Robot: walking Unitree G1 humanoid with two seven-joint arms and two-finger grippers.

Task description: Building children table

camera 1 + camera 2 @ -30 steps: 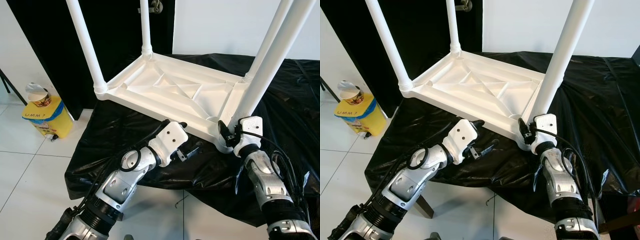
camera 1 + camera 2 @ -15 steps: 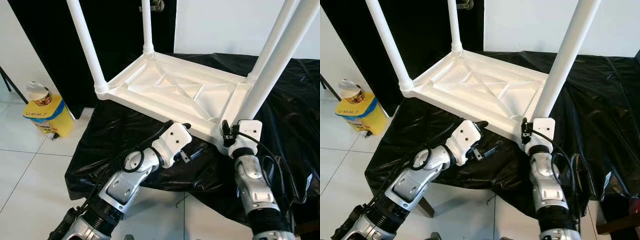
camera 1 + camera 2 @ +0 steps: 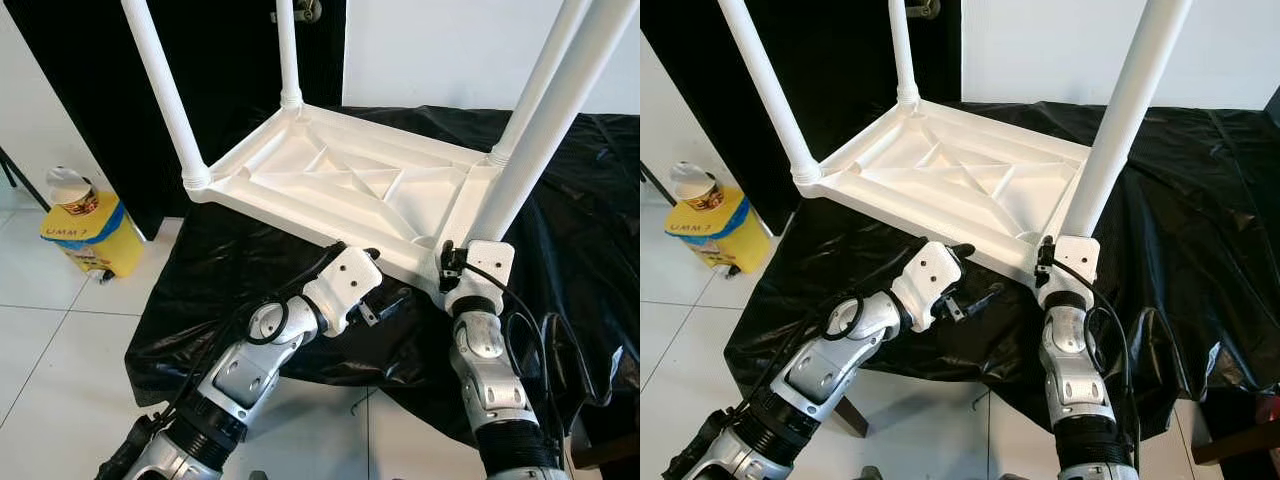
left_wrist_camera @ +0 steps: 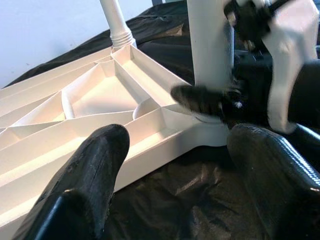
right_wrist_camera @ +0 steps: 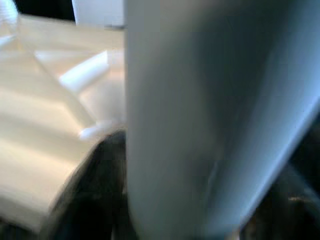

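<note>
Seating the nearest leg [image 3: 1120, 120] in the upturned white table [image 3: 350, 185] on the black-draped worktop [image 3: 250, 260], the right gripper [image 3: 452, 268] seemingly clasps its base, needing twisting next, while the left gripper [image 4: 175, 145] hovers with fingers [image 4: 95, 165] wide.

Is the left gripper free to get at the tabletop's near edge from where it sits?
Probably yes. The left gripper is open just short of the tabletop edge, over the black sheet, with nothing between them.
</note>
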